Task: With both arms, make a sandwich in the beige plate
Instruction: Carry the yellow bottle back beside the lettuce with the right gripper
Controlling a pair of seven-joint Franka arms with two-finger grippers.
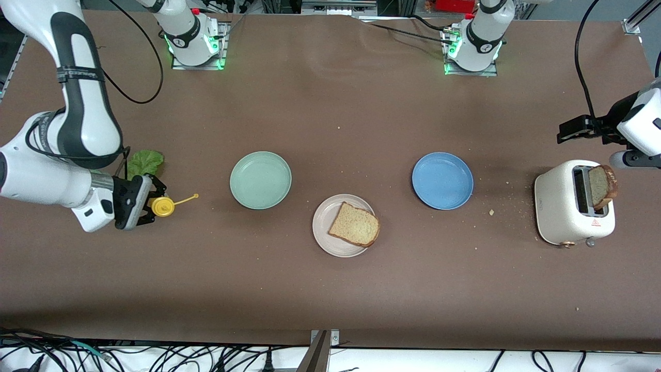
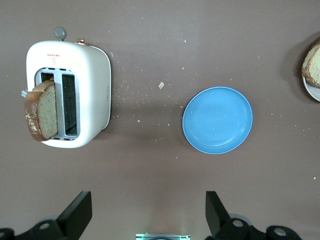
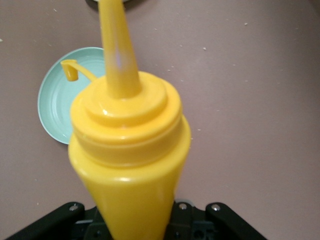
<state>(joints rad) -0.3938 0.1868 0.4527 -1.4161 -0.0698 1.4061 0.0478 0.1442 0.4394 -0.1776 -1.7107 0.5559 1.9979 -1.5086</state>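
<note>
Front view: round beige plate (image 1: 323, 235) lower centre with one tan bread slice (image 1: 354, 225); right gripper (image 1: 147, 202) closed on yellow plastic squeeze bottle (image 1: 162, 206) at frame left, nearly vertical, could dribble onto brown worktop (image 1: 330, 289).

Left wrist view: left gripper (image 2: 148, 212) wide open, empty, at bottom edge; second slice (image 2: 41, 110) leaning from white toaster (image 2: 87, 92) upper left, may topple.

Right wrist view: bottle filling centre, clamped low; may slip.

The yellow squeeze bottle (image 3: 129, 155) looks like glossy smooth plastic, the toaster (image 1: 568, 204) shiny white, the table (image 1: 330, 289) matt brown.
</note>
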